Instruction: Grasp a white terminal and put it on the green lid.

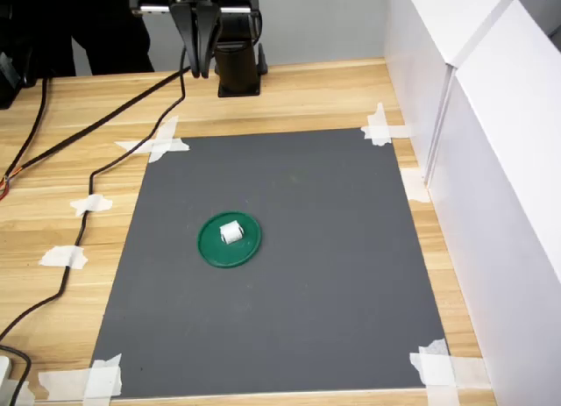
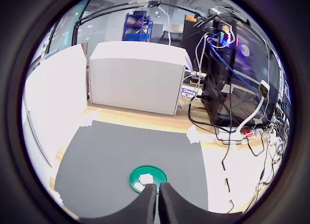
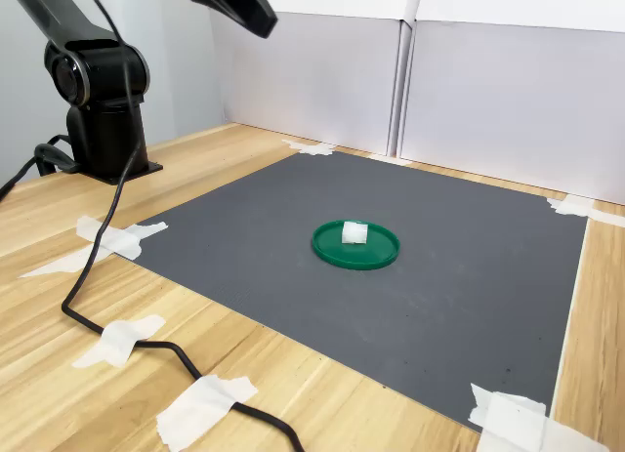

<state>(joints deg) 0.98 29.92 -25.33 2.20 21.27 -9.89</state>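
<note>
1. One white terminal [image 1: 230,232] lies on the green lid [image 1: 210,248] (clear in both exterior views), on the grey mat [image 1: 333,274].
2. Gripper [image 1: 202,71] hangs high above the table, fingers pressed together, holding nothing.

Gripper [image 1: 200,68] aloft — jaws closed

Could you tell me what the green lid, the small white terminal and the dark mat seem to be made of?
Green lid: likely plastic, smooth with a slight sheen. White terminal: probably moulded plastic, too small to be sure. Dark mat: matte grey sheet, perhaps rubber or card.
</note>
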